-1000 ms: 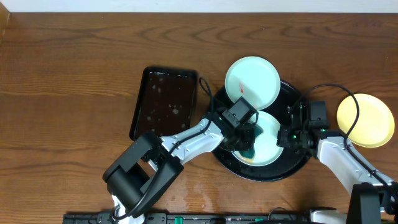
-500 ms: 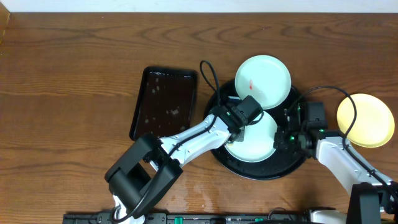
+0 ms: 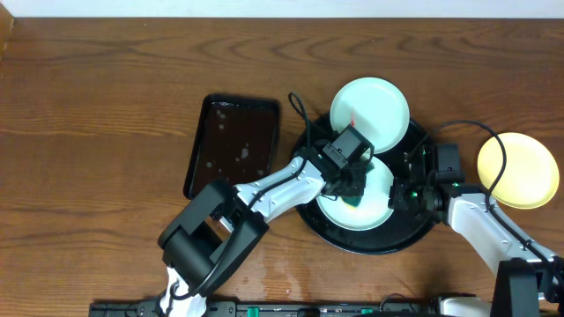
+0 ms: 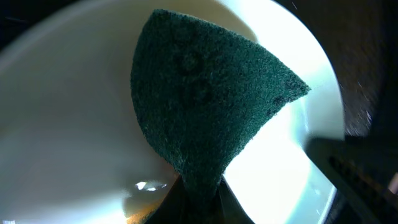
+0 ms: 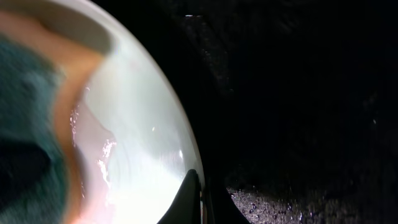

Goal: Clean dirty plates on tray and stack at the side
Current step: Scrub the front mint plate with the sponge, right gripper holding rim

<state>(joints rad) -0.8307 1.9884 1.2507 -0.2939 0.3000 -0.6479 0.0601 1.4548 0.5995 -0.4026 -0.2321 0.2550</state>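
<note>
Overhead, left-wrist and right-wrist views. The round tray [image 3: 370, 251] lies right of centre on the table [image 3: 106, 106] and carries two pale plates. The lower plate [image 3: 377, 213] lies flat inside the tray. The upper plate [image 3: 374, 110], marked with a small red smear [image 3: 353, 120], overhangs the tray's far rim. A yellow plate [image 3: 520, 172] sits on the table right of the tray, apart from it, and a cable from the right arm crosses its left edge. A small rectangular tray [image 3: 233, 145] lies left of the round one.

Left arm: it reaches from the near table edge diagonally up and right, with the wrist over the tray's left half. The left gripper [image 4: 196, 198] points down at the lower plate and pinches the narrow end of a green sponge [image 4: 205, 106]. The sponge fans out from the fingers, and its broad face lies against the plate's surface. A wet glint shows on the plate beside the fingertips.

Right arm: it enters from the near right corner and angles up and left toward the tray's right side, low over the rim. The right gripper [image 5: 198, 196] is closed on the right edge of the lower plate, fingertips pressed together with the rim caught between them. The dark tray floor lies to the right in the wrist view.
</note>
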